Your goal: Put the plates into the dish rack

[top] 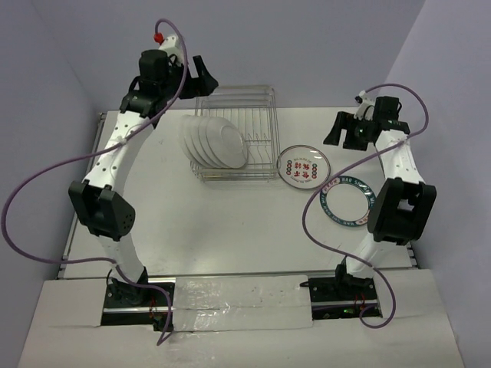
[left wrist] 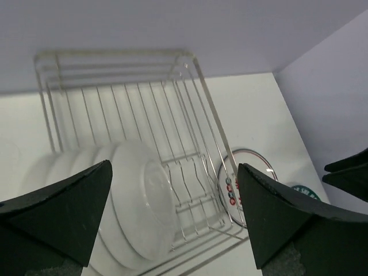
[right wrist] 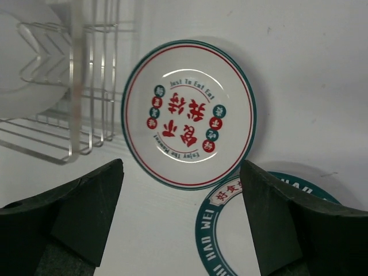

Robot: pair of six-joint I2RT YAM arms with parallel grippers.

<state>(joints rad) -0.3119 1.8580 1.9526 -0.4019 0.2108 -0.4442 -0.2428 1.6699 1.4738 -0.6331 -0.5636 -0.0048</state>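
Observation:
The silver wire dish rack (top: 247,121) stands at the back of the table, and several white plates (top: 214,142) lean upright in its near left part, undersides showing. My left gripper (top: 203,80) hangs open above the rack's back left. The left wrist view shows its jaws wide apart over the racked plates (left wrist: 135,198), holding nothing. A plate with red characters (top: 303,165) lies flat right of the rack. A teal-rimmed plate (top: 347,198) lies beside it. My right gripper (right wrist: 181,224) is open above both, the red-character plate (right wrist: 190,112) ahead and the teal-rimmed plate (right wrist: 214,230) under its right finger.
The rack's far half (left wrist: 132,109) holds only bare wire prongs. Lilac walls close in behind and on both sides. Purple cables loop off both arms. The table's near edge runs along a taped strip (top: 238,295) between the arm bases.

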